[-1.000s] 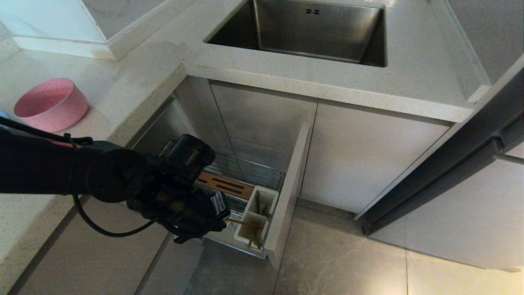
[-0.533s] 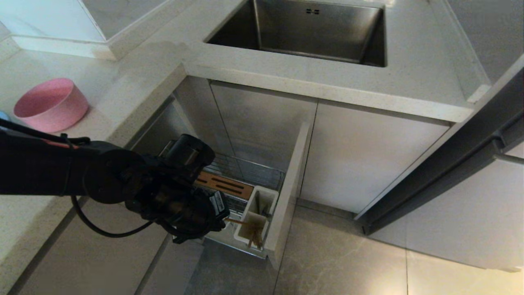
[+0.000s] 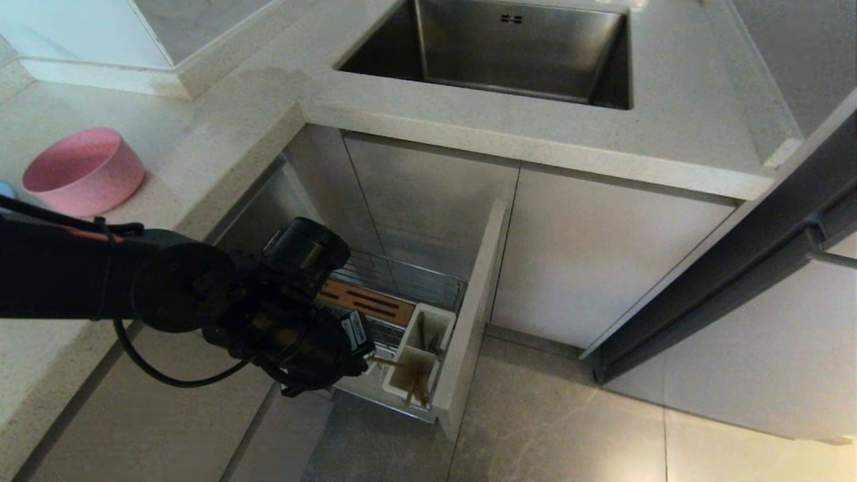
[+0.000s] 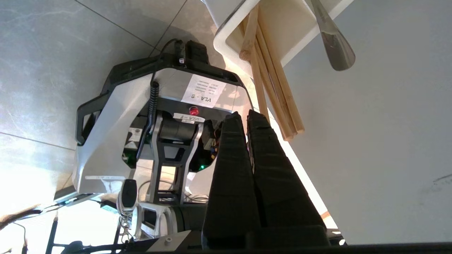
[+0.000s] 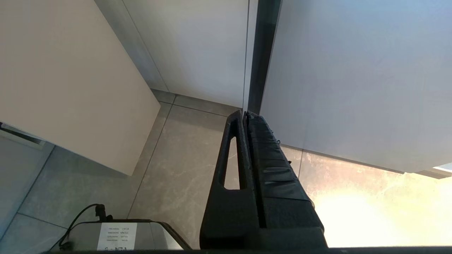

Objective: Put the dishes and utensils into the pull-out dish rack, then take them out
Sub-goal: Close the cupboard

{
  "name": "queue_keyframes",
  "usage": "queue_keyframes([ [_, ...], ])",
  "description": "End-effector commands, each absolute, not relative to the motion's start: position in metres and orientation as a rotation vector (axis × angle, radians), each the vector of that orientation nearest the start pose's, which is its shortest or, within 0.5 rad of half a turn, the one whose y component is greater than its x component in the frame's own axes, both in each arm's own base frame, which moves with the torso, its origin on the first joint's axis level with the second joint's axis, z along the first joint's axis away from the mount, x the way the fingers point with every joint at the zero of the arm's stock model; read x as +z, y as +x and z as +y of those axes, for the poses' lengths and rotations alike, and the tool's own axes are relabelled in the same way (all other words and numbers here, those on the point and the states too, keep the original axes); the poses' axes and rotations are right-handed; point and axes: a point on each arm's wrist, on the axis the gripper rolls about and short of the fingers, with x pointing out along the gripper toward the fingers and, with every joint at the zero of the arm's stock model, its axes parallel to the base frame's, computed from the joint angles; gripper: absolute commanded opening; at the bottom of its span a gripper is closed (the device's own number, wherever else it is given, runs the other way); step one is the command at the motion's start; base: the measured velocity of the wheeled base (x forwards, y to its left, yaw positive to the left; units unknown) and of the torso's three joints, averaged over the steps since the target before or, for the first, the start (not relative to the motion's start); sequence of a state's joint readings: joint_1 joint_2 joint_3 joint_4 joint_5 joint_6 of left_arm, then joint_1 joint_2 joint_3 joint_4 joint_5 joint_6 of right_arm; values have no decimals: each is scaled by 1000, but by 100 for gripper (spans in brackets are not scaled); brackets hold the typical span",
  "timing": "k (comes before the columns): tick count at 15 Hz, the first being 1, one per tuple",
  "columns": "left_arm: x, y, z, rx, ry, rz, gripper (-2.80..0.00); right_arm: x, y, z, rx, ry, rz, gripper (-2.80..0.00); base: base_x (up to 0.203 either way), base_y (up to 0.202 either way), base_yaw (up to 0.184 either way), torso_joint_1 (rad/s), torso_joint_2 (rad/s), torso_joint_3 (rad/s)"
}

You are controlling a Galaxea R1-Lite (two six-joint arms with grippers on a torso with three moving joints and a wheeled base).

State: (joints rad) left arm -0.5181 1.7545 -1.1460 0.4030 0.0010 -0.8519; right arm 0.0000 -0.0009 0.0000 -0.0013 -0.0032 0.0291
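Left wrist view: left gripper (image 4: 244,116) jaws clenched empty beside chopsticks (image 4: 272,95) in utensil cup (image 4: 226,42).

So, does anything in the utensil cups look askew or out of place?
Yes. One of the chopsticks lies tilted across the white utensil cup, its end jutting out towards the shut left hand, while the others stand inside. The spoon sits in the next cup.

utensil cup (image 3: 3,189) cut off at edge, spoon (image 4: 332,38) handle cropped
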Motion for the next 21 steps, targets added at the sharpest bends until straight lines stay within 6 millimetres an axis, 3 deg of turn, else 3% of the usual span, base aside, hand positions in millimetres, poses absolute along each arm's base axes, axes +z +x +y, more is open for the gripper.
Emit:
queue_keyframes([
  [1, 170, 256, -146, -18, -505, 1106, 0, 76, -23, 0, -3, 29, -4, -280, 0, 0, 0, 0, 0, 0],
  [13, 178, 252, -143, -30, -519, 1089, 0, 76, -23, 0, -3, 29, -3, -280, 0, 0, 0, 0, 0, 0],
  [21, 172, 249, -142, -16, -478, 1091, 0, 76, -23, 0, -3, 29, -3, -280, 0, 0, 0, 0, 0, 0],
])
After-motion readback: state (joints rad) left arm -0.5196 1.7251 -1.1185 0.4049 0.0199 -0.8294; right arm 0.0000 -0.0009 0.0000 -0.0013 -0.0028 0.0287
